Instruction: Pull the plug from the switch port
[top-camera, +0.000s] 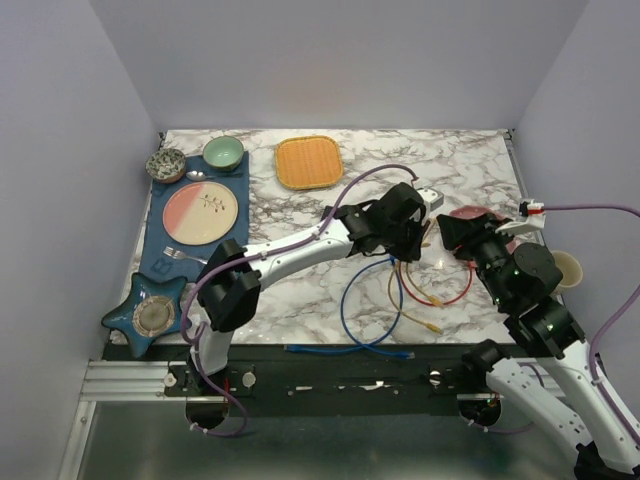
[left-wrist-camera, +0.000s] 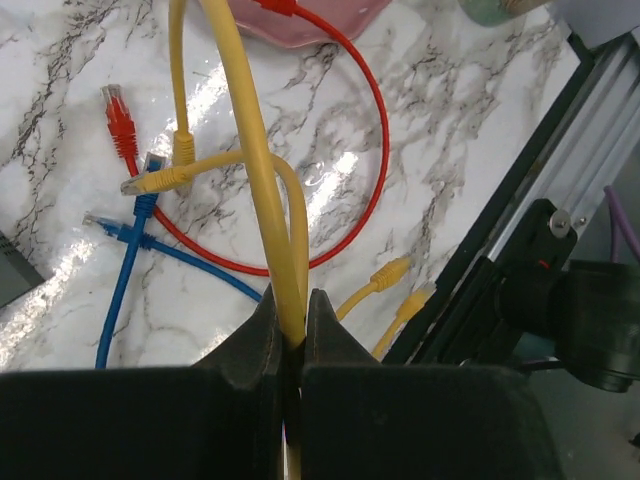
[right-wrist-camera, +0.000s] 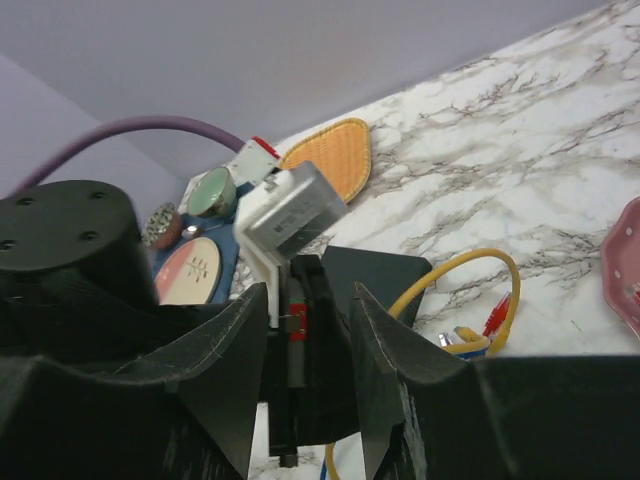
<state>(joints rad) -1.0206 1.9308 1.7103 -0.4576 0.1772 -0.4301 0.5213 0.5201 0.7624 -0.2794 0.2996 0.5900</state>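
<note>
My left gripper (top-camera: 405, 235) (left-wrist-camera: 290, 320) is shut on a yellow cable (left-wrist-camera: 250, 130) above the table's middle. One strand rises out of the left wrist view. The other loops down to a yellow plug (left-wrist-camera: 150, 182) lying loose on the marble across a blue cable (left-wrist-camera: 125, 270). The switch (right-wrist-camera: 400, 275) shows as a flat black box behind the left wrist, and the yellow cable (right-wrist-camera: 470, 262) arcs beside it. No plug is seen in its ports. My right gripper (top-camera: 452, 235) (right-wrist-camera: 310, 295) hangs just right of the left one, open, with nothing pinched.
A red cable (left-wrist-camera: 370, 110) with its plug (left-wrist-camera: 118, 110) and two more yellow plugs (left-wrist-camera: 390, 272) lie on the marble. A pink plate (top-camera: 475, 215) sits behind the grippers, and an orange mat (top-camera: 309, 162) at the back. A blue placemat (top-camera: 165, 245) with dishes lies left, and a cup (top-camera: 568, 268) right.
</note>
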